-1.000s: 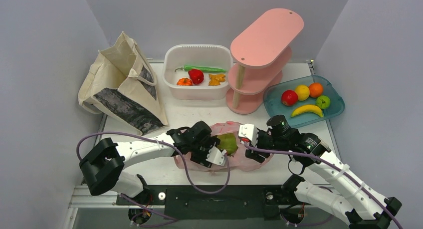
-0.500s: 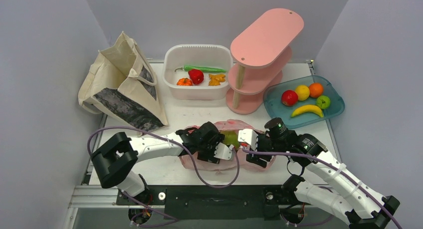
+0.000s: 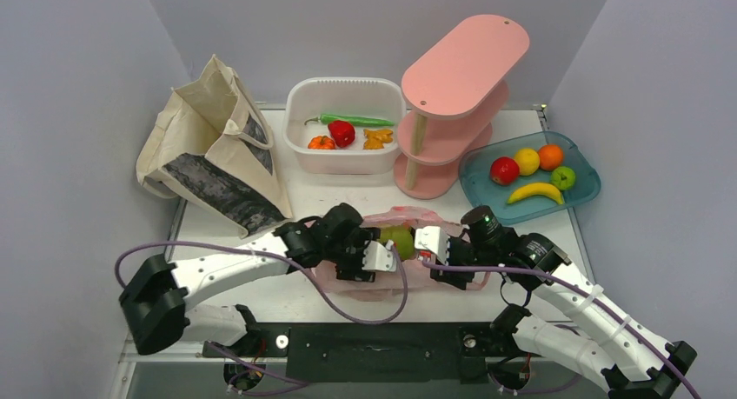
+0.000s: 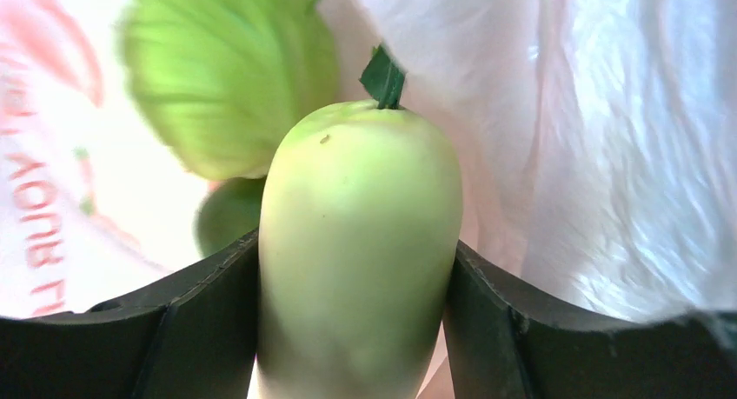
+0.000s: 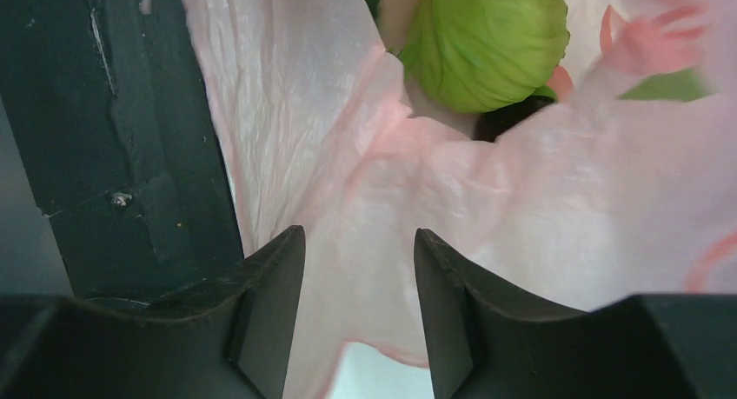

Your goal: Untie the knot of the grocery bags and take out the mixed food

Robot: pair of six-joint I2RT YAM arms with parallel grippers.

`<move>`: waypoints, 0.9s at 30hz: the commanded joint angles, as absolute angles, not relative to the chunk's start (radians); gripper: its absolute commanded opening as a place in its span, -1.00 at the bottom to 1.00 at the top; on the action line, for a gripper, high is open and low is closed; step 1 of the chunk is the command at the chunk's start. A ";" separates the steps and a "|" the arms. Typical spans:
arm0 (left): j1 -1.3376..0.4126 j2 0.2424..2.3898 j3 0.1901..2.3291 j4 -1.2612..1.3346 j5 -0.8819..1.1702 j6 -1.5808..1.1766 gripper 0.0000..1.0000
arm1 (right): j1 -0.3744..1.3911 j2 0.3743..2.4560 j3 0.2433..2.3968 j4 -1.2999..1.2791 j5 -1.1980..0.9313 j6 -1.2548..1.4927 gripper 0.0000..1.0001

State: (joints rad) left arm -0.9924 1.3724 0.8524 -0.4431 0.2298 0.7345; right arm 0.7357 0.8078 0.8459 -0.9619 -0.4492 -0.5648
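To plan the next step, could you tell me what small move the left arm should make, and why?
Probably draw the left gripper gently back, pulling the pale radish out of the pink bag. Its fingers press both sides of the radish, whose stem end lies in the bag beside a leafy green; the right gripper straddles the bag film and could steady it.

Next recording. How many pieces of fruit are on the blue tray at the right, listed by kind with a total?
red apple: 1
lemon: 1
orange: 1
lime: 1
banana: 1
Total on the blue tray: 5
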 commanded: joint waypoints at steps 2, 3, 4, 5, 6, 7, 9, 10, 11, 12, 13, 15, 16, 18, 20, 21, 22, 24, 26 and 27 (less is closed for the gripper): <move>-0.953 1.169 0.878 -0.324 0.291 0.543 -0.50 | 0.746 0.795 0.846 -0.965 -0.458 -0.583 -0.14; -0.944 1.157 0.878 -0.284 0.272 0.523 -0.52 | 0.745 0.795 0.845 -0.965 -0.464 -0.583 -0.15; -0.939 1.138 0.879 -0.270 0.265 0.491 -0.54 | 0.746 0.794 0.845 -0.965 -0.466 -0.583 -0.16; -0.927 1.130 0.885 -0.248 0.262 0.471 -0.57 | 0.746 0.793 0.846 -0.966 -0.470 -0.581 -0.17; -0.918 1.112 0.887 -0.240 0.275 0.437 -0.58 | 0.746 0.791 0.846 -0.966 -0.471 -0.579 -0.17; -0.890 1.101 0.887 -0.221 0.336 0.421 -0.60 | 0.746 0.790 0.850 -0.966 -0.474 -0.575 -0.17; -0.859 1.057 0.873 -0.173 0.421 0.381 -0.62 | 0.746 0.787 0.857 -0.965 -0.481 -0.566 -0.18; -0.854 1.032 0.872 -0.152 0.450 0.366 -0.63 | 0.746 0.786 0.860 -0.963 -0.488 -0.563 -0.18; -0.853 1.022 0.874 -0.149 0.517 0.364 -0.63 | 0.745 0.784 0.871 -0.962 -0.490 -0.555 -0.15; -0.852 1.006 0.879 -0.142 0.555 0.357 -0.64 | 0.744 0.784 0.877 -0.956 -0.495 -0.548 -0.11; -0.853 1.002 0.892 -0.137 0.621 0.346 -0.64 | 0.743 0.784 0.893 -0.953 -0.497 -0.531 -0.04; -0.857 0.999 0.931 -0.104 0.691 0.273 -0.63 | 0.742 0.787 0.922 -0.937 -0.502 -0.504 0.06; -0.862 1.007 0.948 -0.075 0.703 0.192 -0.63 | 0.742 0.788 0.933 -0.920 -0.503 -0.482 0.08; -0.877 1.035 1.020 -0.056 0.661 0.069 -0.65 | 0.740 0.789 0.969 -0.893 -0.502 -0.447 0.12; -0.879 1.061 1.095 -0.038 0.643 -0.020 -0.64 | 0.740 0.791 0.986 -0.857 -0.486 -0.403 0.16; -0.879 1.083 1.145 -0.032 0.640 -0.059 -0.64 | 0.739 0.790 0.990 -0.842 -0.478 -0.388 0.18; -0.879 1.094 1.168 -0.020 0.629 -0.079 -0.63 | 0.739 0.789 0.996 -0.820 -0.470 -0.367 0.19; -0.879 1.130 1.232 0.033 0.601 -0.140 -0.62 | 0.739 0.789 1.003 -0.789 -0.468 -0.342 0.22; -0.879 1.161 1.306 0.074 0.569 -0.187 -0.62 | 0.738 0.787 1.013 -0.765 -0.467 -0.319 0.25; -0.870 1.181 1.326 0.085 0.563 -0.201 -0.61 | 0.739 0.786 1.017 -0.753 -0.466 -0.312 0.27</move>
State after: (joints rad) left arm -0.8757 1.1362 1.2060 -0.0620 0.5983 -0.0460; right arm 0.7403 0.7956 0.9691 -0.8536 -0.4755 -0.3908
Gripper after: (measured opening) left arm 0.614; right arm 0.620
